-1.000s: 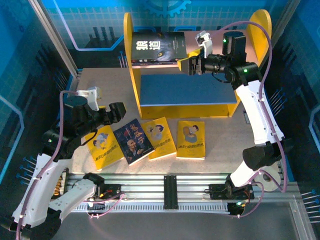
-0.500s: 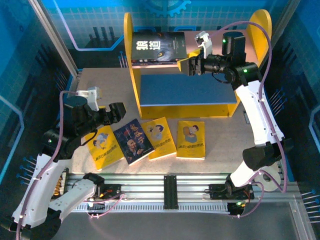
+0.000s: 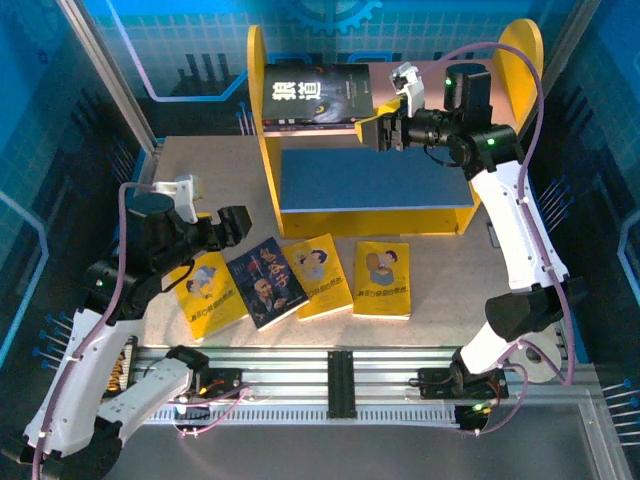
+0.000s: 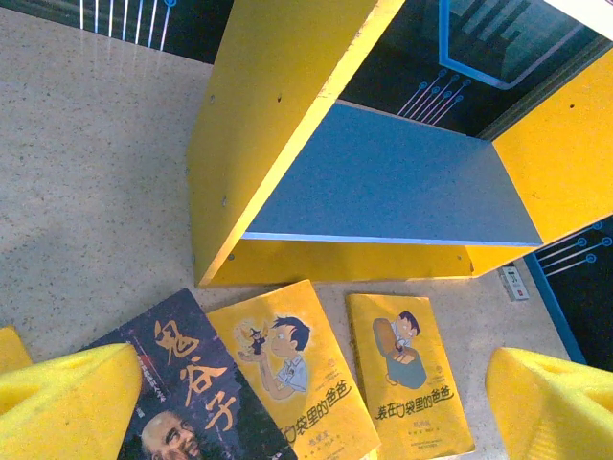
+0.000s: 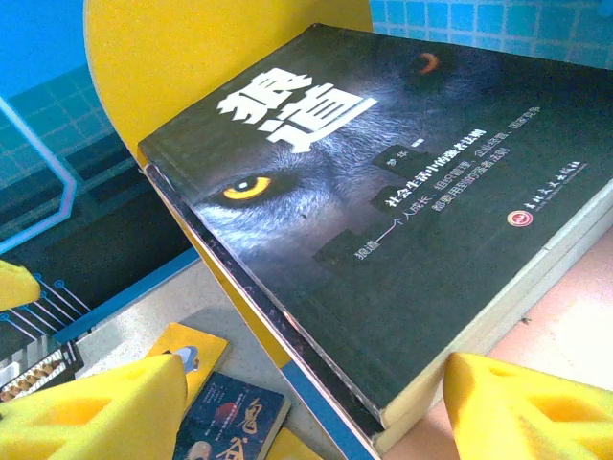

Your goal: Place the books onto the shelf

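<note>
Top-down view first: the two-tier open shelf (image 3: pixel 262 150), with rounded yellow side panels, a pale pink upper board and a blue lower board, sits at the back of the speckled beige table (image 3: pixel 200 160). I count six thin paperbacks. One glossy dark wolf-cover book (image 3: pixel 315 95) lies flat on another book on the upper board. The other four lie in a row on the table in front of the shelf: left yellow cartoon book (image 3: pixel 208 292), dark portrait book (image 3: pixel 265 282), middle yellow cartoon book (image 3: pixel 320 275) and right yellow cartoon book (image 3: pixel 382 278). The right fingers (image 3: pixel 385 133) hang just beside the wolf-cover book's right edge, and the left fingers (image 3: pixel 236 222) hover over the row's left end. Left wrist view: two chunky yellow foam pads spread wide, with three table books and the blue board beyond. Right wrist view: the pads are parted on either side of the wolf-cover book's near corner, not gripping it. Its page edge looks layered, and a second book sits underneath.
</note>
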You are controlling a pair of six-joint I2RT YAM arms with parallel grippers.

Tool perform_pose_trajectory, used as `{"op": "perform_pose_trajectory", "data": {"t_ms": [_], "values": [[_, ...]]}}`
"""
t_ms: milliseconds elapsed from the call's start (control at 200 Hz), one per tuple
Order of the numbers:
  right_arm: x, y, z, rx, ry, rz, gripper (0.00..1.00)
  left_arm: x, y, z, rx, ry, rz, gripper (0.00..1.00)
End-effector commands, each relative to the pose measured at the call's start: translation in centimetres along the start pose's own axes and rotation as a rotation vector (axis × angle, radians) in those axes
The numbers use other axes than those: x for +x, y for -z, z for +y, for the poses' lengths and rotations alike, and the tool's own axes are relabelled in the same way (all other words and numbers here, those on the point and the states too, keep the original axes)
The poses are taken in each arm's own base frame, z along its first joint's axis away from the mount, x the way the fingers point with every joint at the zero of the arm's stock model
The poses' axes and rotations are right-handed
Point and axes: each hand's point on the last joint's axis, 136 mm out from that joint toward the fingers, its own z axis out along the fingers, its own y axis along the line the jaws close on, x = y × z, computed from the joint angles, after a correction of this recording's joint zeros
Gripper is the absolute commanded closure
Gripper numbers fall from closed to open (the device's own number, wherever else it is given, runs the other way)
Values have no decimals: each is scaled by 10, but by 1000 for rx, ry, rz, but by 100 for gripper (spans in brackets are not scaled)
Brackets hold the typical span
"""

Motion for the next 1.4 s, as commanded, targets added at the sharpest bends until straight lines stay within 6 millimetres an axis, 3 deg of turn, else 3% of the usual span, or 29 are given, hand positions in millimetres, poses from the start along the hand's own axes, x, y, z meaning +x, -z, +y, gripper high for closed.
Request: {"op": "perform_pose_trajectory", "data": {"t_ms": [0, 530, 746, 1176, 1391], "values": [[-4, 8, 30, -73, 26, -1, 28, 1, 1, 3, -8, 3, -5, 6], [-1, 8, 30, -63, 37, 9, 27, 2, 2, 3, -8, 4, -6, 6], [-3, 0, 21, -53, 25, 10, 27, 2, 2, 4, -11, 2, -4, 6], [-7, -8, 22, -96, 17, 14, 26, 0, 1, 3, -8, -2, -11, 6], [-10, 0, 11, -41, 9, 2, 25, 1, 0, 3, -9, -1, -5, 6]]}}
